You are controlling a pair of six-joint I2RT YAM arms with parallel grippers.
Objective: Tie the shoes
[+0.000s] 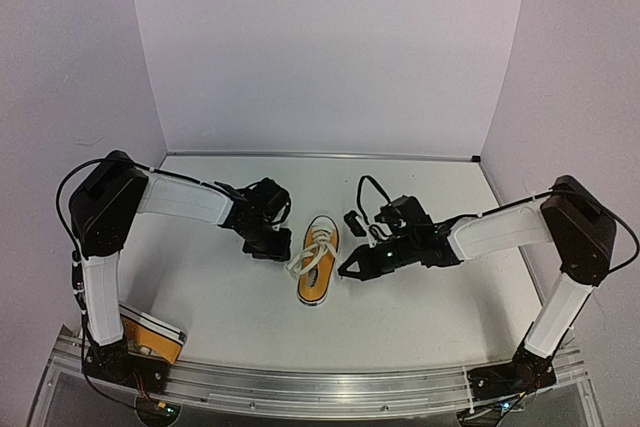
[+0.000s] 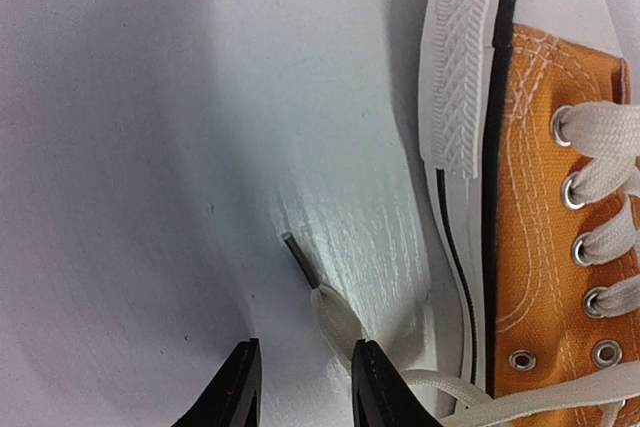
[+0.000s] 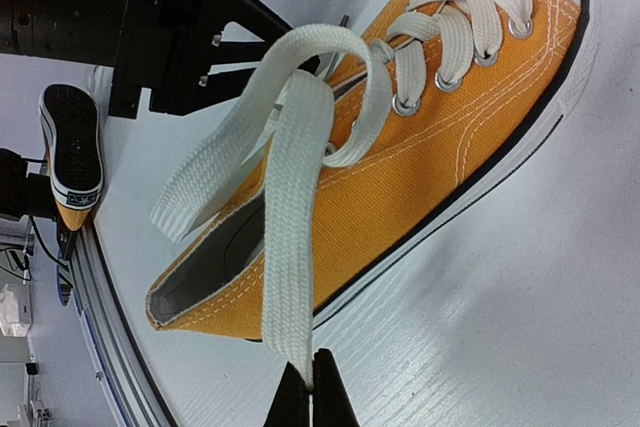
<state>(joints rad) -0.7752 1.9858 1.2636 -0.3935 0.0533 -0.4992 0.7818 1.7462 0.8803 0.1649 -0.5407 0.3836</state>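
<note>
One orange-yellow shoe (image 1: 318,261) lies in the middle of the table, toe pointing away, its white laces loose. My right gripper (image 3: 312,379) is shut on one white lace (image 3: 292,217) and holds it slack, lifted over the shoe's (image 3: 440,137) opening. My left gripper (image 2: 305,347) is open, low over the table beside the shoe's (image 2: 540,197) left side. The other lace end (image 2: 338,319), with its dark aglet (image 2: 300,259), lies on the table, running against the right finger (image 2: 375,387). The second shoe (image 1: 152,333) lies by the left arm's base.
A small black wrist camera sits above the table just behind the right gripper (image 1: 350,267). White walls close the back and sides. A metal rail (image 1: 320,385) runs along the near edge. My left gripper (image 3: 200,37) shows beyond the shoe in the right wrist view.
</note>
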